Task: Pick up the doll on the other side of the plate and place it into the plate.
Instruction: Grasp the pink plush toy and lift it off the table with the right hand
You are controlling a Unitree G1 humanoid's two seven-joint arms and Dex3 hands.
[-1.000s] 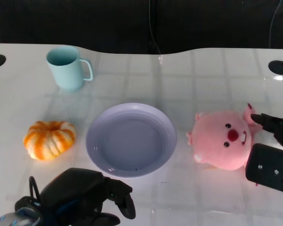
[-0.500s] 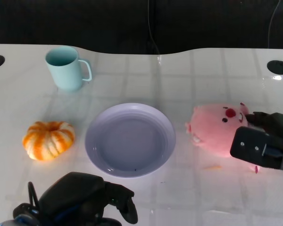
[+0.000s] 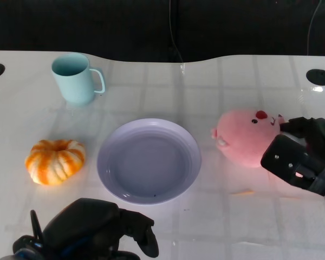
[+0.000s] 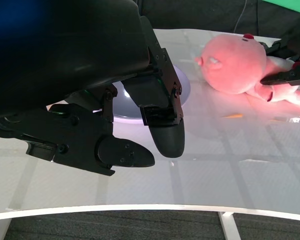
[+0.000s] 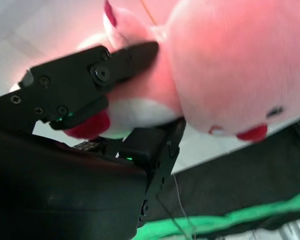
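A pink plush doll [image 3: 242,135] with a red nose is to the right of the lavender plate [image 3: 149,161], tipped back and still lying on the table. My right hand [image 3: 302,157] grips the doll's body; the right wrist view shows black fingers [image 5: 97,75] pressed around the doll [image 5: 225,65]. The left wrist view shows the doll [image 4: 237,62] beyond the plate [image 4: 182,87]. My left hand [image 3: 97,230] hovers at the table's near edge below the plate, fingers curled in with nothing in them [image 4: 140,125].
A light blue mug [image 3: 76,78] stands at the back left. An orange and white pumpkin toy [image 3: 55,160] lies left of the plate. Dark round holes [image 3: 318,77] mark the table's far corners. A small orange fleck [image 3: 242,192] lies near the doll.
My right hand closed around the doll and tilted it up and back, so its face now points upward. The left hand stayed put.
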